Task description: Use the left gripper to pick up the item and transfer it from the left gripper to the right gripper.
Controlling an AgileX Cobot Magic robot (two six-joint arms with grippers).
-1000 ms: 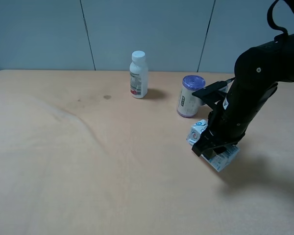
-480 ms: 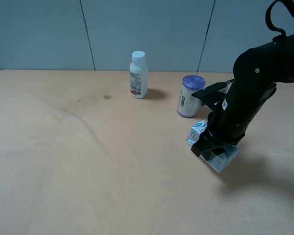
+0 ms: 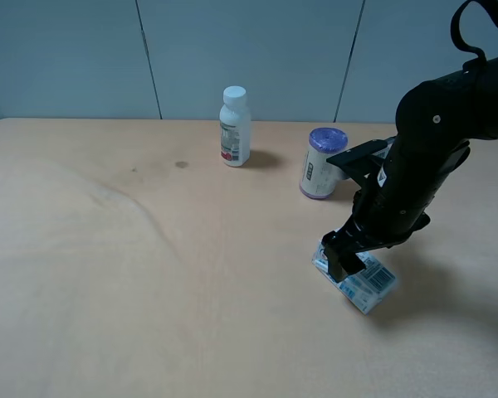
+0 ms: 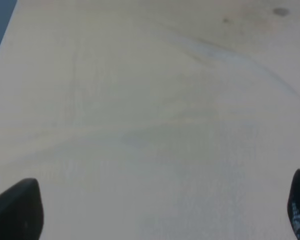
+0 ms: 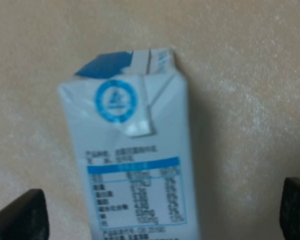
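White-and-blue carton, lower now, flat on table

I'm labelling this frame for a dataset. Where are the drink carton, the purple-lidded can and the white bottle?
drink carton (image 3: 370,286), exterior high view, on its printed side panel.
purple-lidded can (image 3: 316,176), exterior high view, on its label.
white bottle (image 3: 235,137), exterior high view, on its body.

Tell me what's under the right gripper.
The carton lies flat on the table, printed side up, between the spread fingers of the right gripper, with gaps on both sides. In the high view the gripper hides part of it.
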